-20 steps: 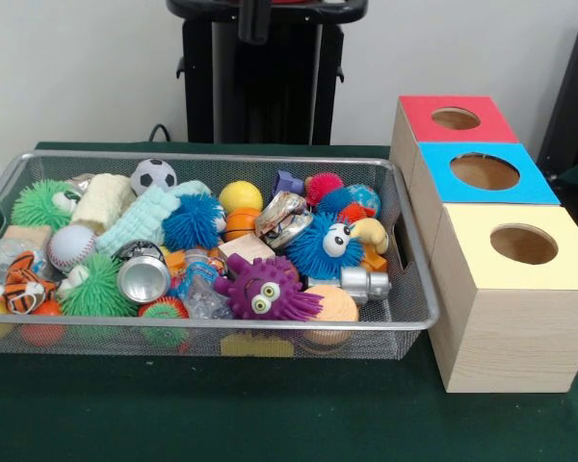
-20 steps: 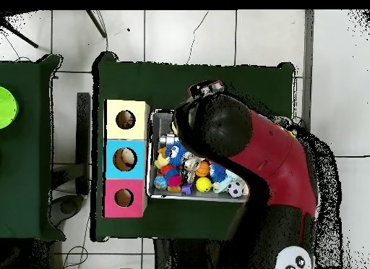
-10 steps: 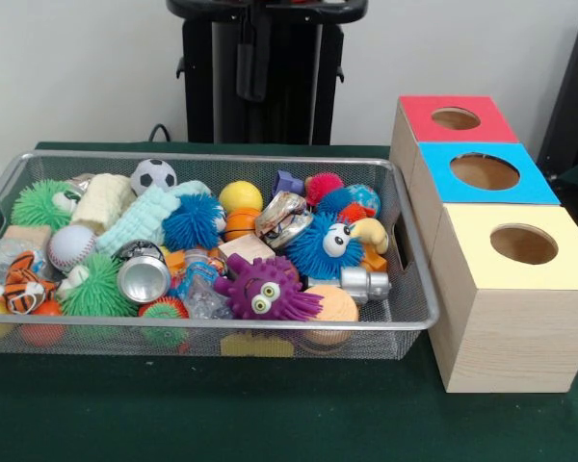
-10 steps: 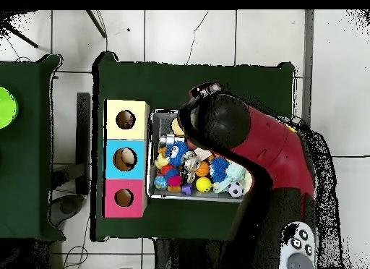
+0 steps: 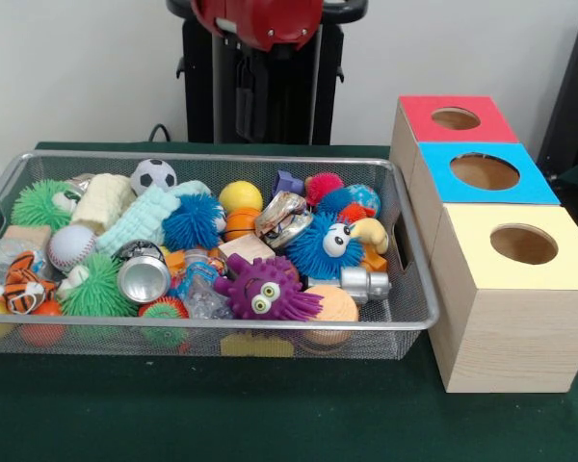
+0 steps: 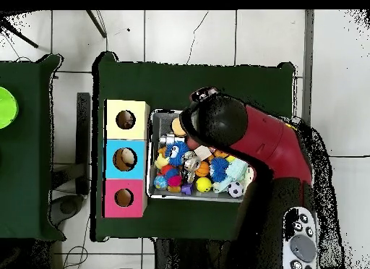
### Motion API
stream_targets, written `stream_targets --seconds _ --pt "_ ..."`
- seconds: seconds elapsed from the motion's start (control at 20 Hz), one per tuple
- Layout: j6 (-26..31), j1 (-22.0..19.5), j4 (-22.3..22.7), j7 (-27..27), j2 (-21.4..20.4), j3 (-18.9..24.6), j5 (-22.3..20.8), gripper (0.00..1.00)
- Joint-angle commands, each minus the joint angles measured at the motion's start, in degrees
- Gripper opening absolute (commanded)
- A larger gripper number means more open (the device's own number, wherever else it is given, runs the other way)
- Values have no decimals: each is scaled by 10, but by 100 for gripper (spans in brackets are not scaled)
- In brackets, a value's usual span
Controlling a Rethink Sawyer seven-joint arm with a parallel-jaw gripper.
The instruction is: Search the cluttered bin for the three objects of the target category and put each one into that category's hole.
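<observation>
Since earlier, arm [image 5: 258, 21] entered front view; overhead, it hides bin [image 6: 160, 118]; gripper's opening: cannot tell.

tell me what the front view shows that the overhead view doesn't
Only the front view shows the bin's left side: the baseball, the tiger toy, the open can and the green spiky balls. Only the overhead view shows the red arm covering that part of the bin, and something pale inside the blue box's hole. Both show the wire bin, three boxes and the soccer ball.
</observation>
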Motion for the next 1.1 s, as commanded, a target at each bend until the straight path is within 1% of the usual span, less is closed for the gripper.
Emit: stream_targets --seconds 0.05,0.3,0.45,0.6,0.8,0.95,1.1 --pt "-16 -34 77 -87 -11 69 -50 0" --pt "-23 -63 109 -99 -37 80 -72 0" --pt "-28 -83 119 -110 -45 92 -85 0" --pt "-29 -95 118 -110 -44 106 -96 0" --pt "-44 -97 117 -87 -43 115 -113 0" --pt "-54 -102 115 -83 -40 123 -121 0" --pt "-83 -104 107 -74 -24 130 -134 0"
